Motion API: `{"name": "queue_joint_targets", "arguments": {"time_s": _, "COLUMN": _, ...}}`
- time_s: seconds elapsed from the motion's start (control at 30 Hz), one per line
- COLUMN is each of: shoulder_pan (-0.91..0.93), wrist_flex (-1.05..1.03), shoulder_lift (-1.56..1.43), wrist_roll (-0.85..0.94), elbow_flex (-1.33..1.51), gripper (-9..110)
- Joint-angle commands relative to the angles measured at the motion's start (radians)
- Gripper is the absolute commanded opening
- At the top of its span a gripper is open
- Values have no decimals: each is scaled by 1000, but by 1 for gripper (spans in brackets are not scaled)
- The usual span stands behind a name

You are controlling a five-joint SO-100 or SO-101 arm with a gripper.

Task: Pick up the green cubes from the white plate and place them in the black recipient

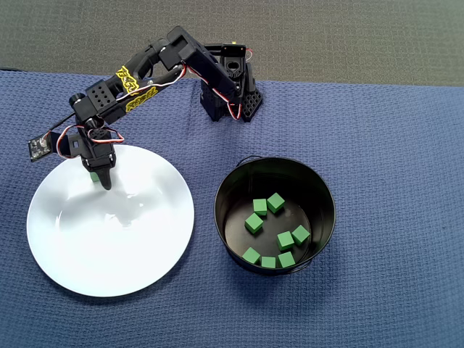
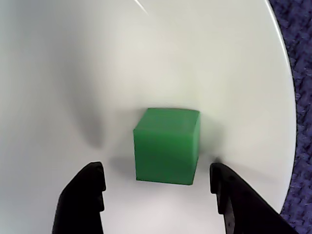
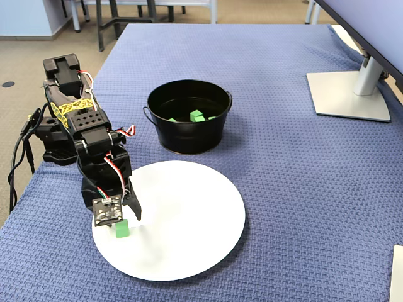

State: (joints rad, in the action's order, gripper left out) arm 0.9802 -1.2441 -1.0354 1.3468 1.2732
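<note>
Eight cubes (image 1: 259, 206) lay in the pot (image 1: 319, 190) in the overhead view: two toward the far side, one just below them, two at right, three along the near wall, eight counted in all; one more cube (image 2: 167, 145) sat on the plate (image 2: 58, 58), so nine visible in total; one plate, one pot, one arm.

The claw (image 2: 158, 178) was released, its two black fingers (image 2: 85, 192) spread either side of the plate cube with a gap on each side, not touching it in the wrist view; that cube stood flat on the plate near the rim, a strip of blue cloth (image 2: 302, 58) showing past the edge at right.

The overhead view showed the claw (image 1: 101, 176) low over the upper-left part of the plate (image 1: 109, 239), but the arm hid nearly all of the plate cube there, only a sliver of green beside the claw; that view alone gave the pot count.

The fixed view showed the plate cube (image 3: 122, 229) clearly, at the left edge of the plate (image 3: 189, 220), just under the wrist board and claw (image 3: 129, 217); in the pot (image 3: 189, 135) only two or three cubes (image 3: 198, 116) showed over the wall, the rest hidden.

Pot stood beside the plate, apart from it, both on the cloth-covered desk (image 3: 283, 189); a monitor stand (image 3: 346, 94) was at far right in the fixed view only.
</note>
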Motion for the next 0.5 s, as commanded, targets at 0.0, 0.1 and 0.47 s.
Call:
{"name": "queue_joint_targets", "arguments": {"time_s": 0.0, "shoulder_pan": -18, "wrist_flex": -20, "shoulder_lift": -106, "wrist_roll": 15, "elbow_flex": 2, "gripper": 19}}
{"name": "queue_joint_targets", "arguments": {"time_s": 0.1, "shoulder_pan": -14, "wrist_flex": -20, "shoulder_lift": -114, "wrist_roll": 32, "elbow_flex": 6, "gripper": 19}}
{"name": "queue_joint_targets", "arguments": {"time_s": 0.47, "shoulder_pan": -3, "wrist_flex": 31, "shoulder_lift": -58, "wrist_roll": 44, "elbow_flex": -44, "gripper": 18}}
